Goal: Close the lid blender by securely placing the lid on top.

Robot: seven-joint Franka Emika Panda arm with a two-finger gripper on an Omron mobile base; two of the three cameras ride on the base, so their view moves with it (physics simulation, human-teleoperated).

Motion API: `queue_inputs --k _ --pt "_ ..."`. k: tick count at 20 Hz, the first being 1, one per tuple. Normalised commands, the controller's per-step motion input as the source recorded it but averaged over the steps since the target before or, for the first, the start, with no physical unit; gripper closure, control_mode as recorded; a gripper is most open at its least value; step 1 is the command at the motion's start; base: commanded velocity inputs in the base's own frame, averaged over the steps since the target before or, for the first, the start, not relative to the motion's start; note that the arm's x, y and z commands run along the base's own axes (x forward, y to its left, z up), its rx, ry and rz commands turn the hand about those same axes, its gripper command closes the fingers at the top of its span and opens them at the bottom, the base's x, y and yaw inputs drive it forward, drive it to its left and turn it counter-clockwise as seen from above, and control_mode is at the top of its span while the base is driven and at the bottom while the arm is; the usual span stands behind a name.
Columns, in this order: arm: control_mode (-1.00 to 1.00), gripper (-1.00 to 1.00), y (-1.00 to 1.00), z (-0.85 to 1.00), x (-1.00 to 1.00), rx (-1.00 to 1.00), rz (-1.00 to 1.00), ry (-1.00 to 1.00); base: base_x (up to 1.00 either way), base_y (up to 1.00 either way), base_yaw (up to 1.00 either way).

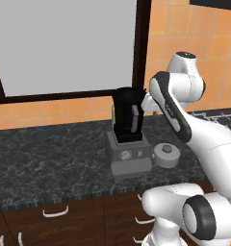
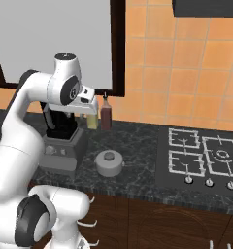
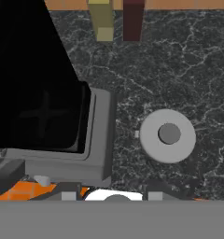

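Hand view, item one: the lid (image 3: 168, 136), a light-grey round disc with a darker raised knob at its centre, lying flat on the dark marbled desk (image 3: 179, 70), at about 3 o'clock from the blender (image 3: 34, 93) and just beside its grey base, not touching it. Item two: the blender, a black tapered jar, open at the top, with a grey handle, standing upright on a boxy grey base with a round dial. Behind, at 12 o'clock, two bottles against the tiled wall: an olive-yellow bottle (image 3: 101, 18) and a dark red-brown bottle (image 3: 133, 18). Item three: the gripper (image 2: 89, 108), hanging above the desk beside the jar's top and well clear of the lid; whether its fingers stand apart or together cannot be told from these pictures. Handling, by judgement: the lid looks rigid, light and smooth, probably hard plastic, not fragile. Its flat rim offers little to pinch from above. The central knob is the likely hold, taken squarely so the disc stays level for seating on the jar mouth. A loose pinch may let it tilt or slip.
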Motion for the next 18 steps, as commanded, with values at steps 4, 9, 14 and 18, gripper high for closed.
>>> queue_inputs --k 4,9,14,18 --pt "-1.0 -1.0 -0.04 -0.04 -0.33 0.02 -0.01 -0.04 0.0 0.0 0.0" --pt "-1.0 -1.0 -0.58 -0.25 -0.18 0.11 -0.25 0.03 0.0 0.0 0.0" --pt "-1.0 -1.0 -0.81 -0.51 0.0 0.08 -0.14 0.17 0.0 0.0 0.0" --pt "-1.0 -1.0 -0.11 -0.72 0.11 0.0 -0.09 0.18 0.0 0.0 0.0"
